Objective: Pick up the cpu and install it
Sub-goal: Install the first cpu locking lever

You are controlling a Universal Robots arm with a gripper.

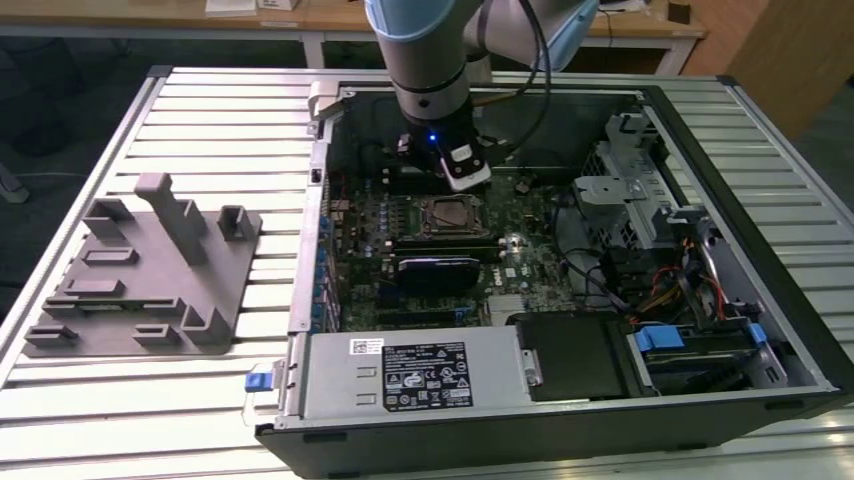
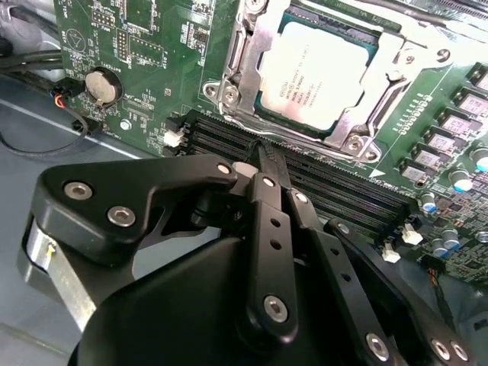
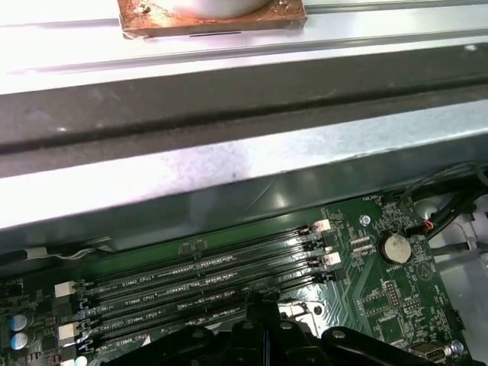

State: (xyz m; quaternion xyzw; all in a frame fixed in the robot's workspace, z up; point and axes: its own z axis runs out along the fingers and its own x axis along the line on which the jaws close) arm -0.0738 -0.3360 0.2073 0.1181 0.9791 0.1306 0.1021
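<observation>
Cpu: the cpu sits flat in its socket on the green board, inside the open computer case on the desk.
How it will handle: I think it is light, stiff, smooth on top and easy to hurt. Hold it by two thin side edges.
Fingers: the gripper has its black fingers pressed together, holding nothing.
Arm: it reaches down into the case at a tilt, with the tip over the long black slots, just beside the socket.
</observation>
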